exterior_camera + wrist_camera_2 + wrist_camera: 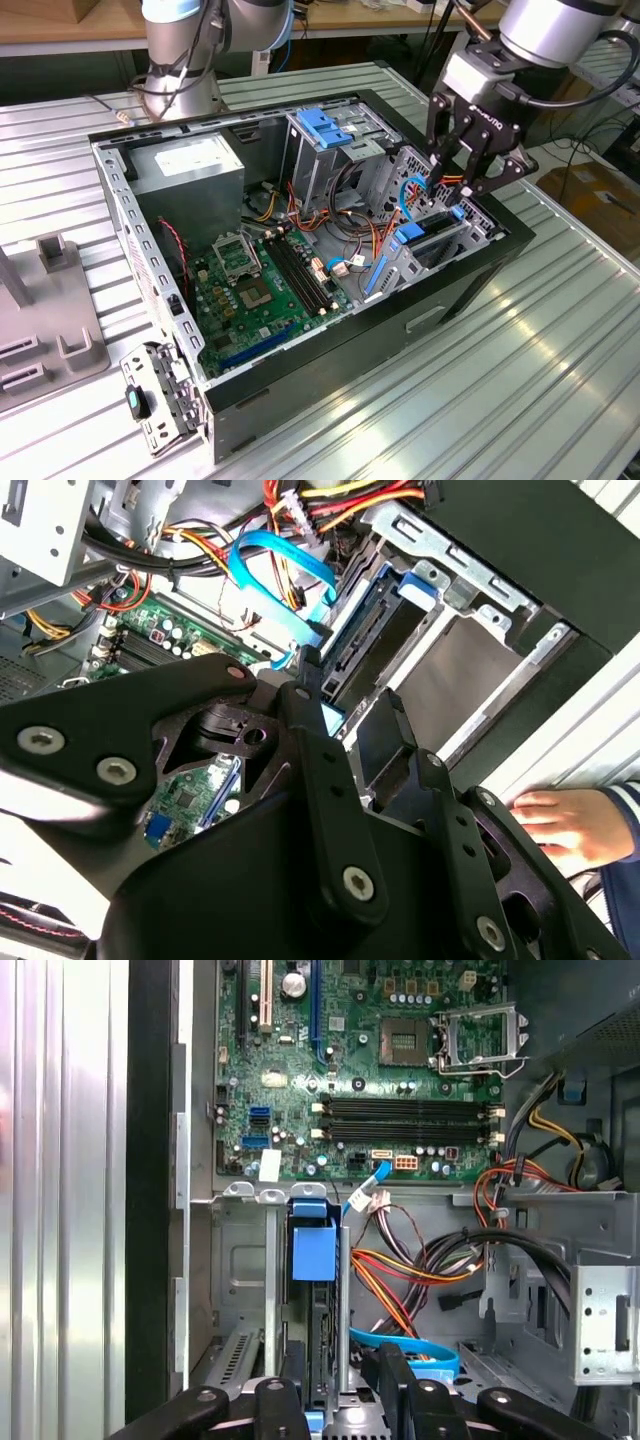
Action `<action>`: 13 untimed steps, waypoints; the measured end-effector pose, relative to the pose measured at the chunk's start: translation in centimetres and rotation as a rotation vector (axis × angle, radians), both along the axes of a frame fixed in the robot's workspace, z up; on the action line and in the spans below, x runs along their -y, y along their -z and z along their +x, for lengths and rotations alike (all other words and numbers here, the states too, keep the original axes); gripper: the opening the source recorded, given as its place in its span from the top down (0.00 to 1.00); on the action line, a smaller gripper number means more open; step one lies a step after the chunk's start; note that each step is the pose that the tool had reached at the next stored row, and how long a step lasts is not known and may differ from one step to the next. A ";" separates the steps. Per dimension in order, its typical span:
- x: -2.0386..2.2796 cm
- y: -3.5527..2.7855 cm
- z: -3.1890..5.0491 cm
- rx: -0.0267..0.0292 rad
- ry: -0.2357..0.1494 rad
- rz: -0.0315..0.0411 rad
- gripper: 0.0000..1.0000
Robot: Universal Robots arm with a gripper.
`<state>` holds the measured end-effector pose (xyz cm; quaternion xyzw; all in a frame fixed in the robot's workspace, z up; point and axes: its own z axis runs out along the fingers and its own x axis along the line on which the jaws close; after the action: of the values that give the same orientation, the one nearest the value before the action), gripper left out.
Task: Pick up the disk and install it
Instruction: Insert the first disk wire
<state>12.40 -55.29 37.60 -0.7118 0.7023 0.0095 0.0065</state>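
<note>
Silver-grey with a bright blue plastic carrier, the flat rectangular disk (314, 1250) stands on edge in the metal drive bay (272, 1290) of the open black computer case (440, 300), at the right of the exterior view. My black gripper (460, 190) seems to have its fingers (325, 780) open around the disk's near end. Any tilt could jam it against the bay rails. The light blue flat cable (270, 565) alongside could snag. A person's hand (560, 825) rests on the ribbed metal desk (560, 330), close to the case.

Robotics lab: ribbed metal bench (520, 380), opened computer case (330, 385), robot arm (560, 25)
</note>
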 end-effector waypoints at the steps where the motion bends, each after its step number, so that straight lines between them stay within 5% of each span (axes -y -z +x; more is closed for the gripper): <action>1: -0.02 0.13 0.05 0.0000 0.000 0.0002 0.57; 5: -0.12 0.96 0.20 0.0000 0.000 0.0001 0.57; 13: -0.13 1.08 0.20 0.0000 0.000 0.0003 0.57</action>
<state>12.60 -55.15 36.52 -0.7117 0.7024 0.0096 0.0066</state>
